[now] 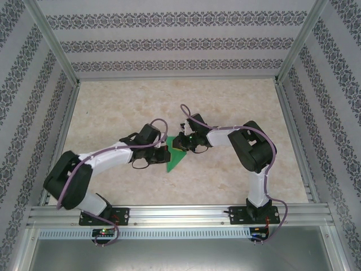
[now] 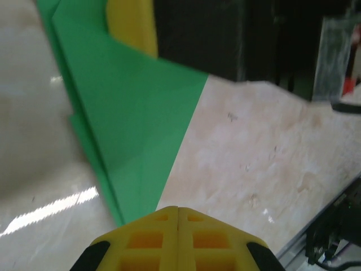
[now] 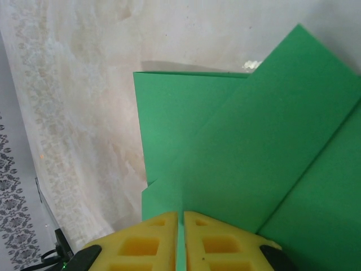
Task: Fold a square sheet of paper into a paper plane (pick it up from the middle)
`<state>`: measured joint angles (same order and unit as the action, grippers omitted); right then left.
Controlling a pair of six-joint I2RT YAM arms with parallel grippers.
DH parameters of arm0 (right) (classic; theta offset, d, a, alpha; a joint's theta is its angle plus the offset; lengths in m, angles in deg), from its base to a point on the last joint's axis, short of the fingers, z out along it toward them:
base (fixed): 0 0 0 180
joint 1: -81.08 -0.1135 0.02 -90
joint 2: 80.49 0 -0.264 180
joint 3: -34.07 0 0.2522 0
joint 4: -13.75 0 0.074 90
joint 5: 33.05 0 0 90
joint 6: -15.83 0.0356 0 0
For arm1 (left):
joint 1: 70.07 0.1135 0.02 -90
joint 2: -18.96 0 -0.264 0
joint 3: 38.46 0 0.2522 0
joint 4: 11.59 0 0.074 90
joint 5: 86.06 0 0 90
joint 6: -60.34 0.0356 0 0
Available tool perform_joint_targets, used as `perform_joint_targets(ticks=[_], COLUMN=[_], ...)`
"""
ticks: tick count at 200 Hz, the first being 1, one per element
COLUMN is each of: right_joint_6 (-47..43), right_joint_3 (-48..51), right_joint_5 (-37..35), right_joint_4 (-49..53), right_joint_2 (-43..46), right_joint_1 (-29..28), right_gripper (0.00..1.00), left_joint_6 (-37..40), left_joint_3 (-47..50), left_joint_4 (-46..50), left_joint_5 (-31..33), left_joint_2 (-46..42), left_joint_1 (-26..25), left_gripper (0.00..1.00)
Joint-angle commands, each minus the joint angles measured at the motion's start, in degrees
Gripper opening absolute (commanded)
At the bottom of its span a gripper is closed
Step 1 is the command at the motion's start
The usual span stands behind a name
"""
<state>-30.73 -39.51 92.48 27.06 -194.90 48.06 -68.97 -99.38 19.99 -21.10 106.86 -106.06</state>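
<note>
Green paper, partly folded, lies mid-tabletop between my two arms.

The square sheet of paper (image 1: 176, 160) is no longer a flat square. From above it is a narrow green wedge with its point toward my bases, lying flat on the pale tabletop (image 1: 237, 101).

My left wrist view shows the paper (image 2: 135, 124) in stacked layers, with long diagonal edges running down to a tip. My right wrist view shows overlapping flaps and straight creases (image 3: 254, 141). I judge that several folds are made, but this is not yet a finished dart with raised wings.

My left end effector (image 1: 164, 153) is clenched, its yellow fingers pressed together (image 2: 177, 217) at the paper's tip. I cannot tell whether any paper is pinched between them.

My right end effector (image 1: 179, 144) sits over the paper's far end, its fingers drawn nearly together (image 3: 181, 223) with only a thin slit. It looks to be pressing down rather than lifting.

I judge that the final folds, and sharpening the creases, are left to do.
</note>
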Motion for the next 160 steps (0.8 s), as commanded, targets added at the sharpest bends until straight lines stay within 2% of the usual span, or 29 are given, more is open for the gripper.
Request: perform_joint_targets(ticks=[1,63,89,122,160], right_joint_6=[-1.13,0.02,-0.19,-0.58,-0.82], right_joint_3=[0.39,0.10,0.58,1.65,2.46], right_joint_5=[-6.13,-4.00,-3.54,-3.18,-3.79], right_joint_4=[3.46,1.47,1.63,2.30,2.71], right_joint_2=[-2.17,-0.41,3.27,7.50,5.61], right_joint_1=[-0.10,0.14,0.49,0.05,-1.47], right_gripper=[0.12,0.13,0.15,0.15,0.11], left_joint_6=[1.59,3.31,2.76,3.28,3.49], left_joint_3=[-2.47,0.10,5.39,7.15,6.35], left_joint_4=[-5.07,-5.00,-6.95,-6.09,-6.36], left_joint_5=[-1.33,0.58,1.77,2.90,2.82], left_joint_2=[4.22,12.96,11.36,10.40,11.20], left_joint_1=[0.61,0.63,0.64,0.65,0.65], left_gripper=[0.06,0.02,0.01,0.01,0.00])
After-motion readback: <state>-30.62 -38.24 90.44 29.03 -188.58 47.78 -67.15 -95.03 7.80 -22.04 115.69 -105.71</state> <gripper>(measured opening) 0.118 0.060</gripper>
